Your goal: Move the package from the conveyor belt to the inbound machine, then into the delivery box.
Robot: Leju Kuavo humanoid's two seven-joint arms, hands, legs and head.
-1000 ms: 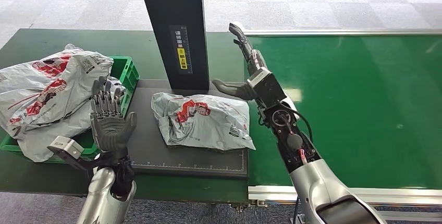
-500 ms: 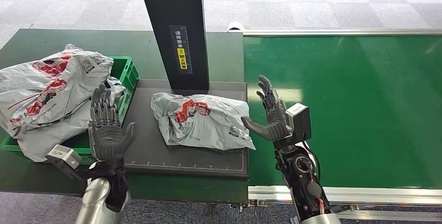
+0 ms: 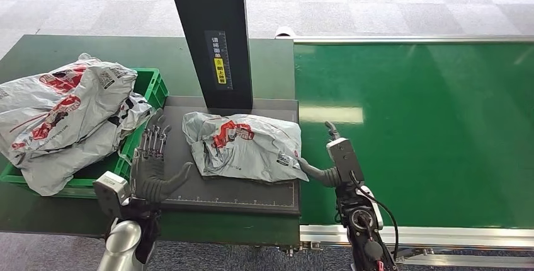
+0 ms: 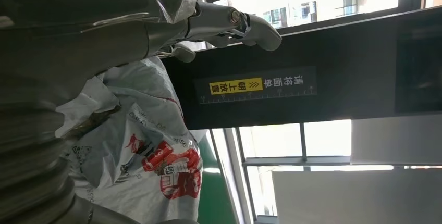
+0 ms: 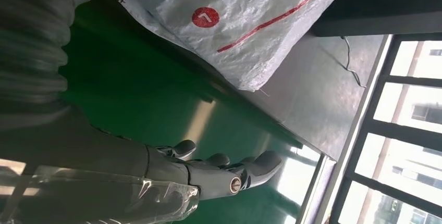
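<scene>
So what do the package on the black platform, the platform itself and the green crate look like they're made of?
Package: thin grey plastic film, likely a poly mailer; it is crinkled and glossy, with red print.
Platform: matte black, rigid and flat, with a printed ruler scale along its edge; whether metal or plastic is unclear.
Green crate: probably moulded plastic, with an even colour and a ribbed wall.
</scene>
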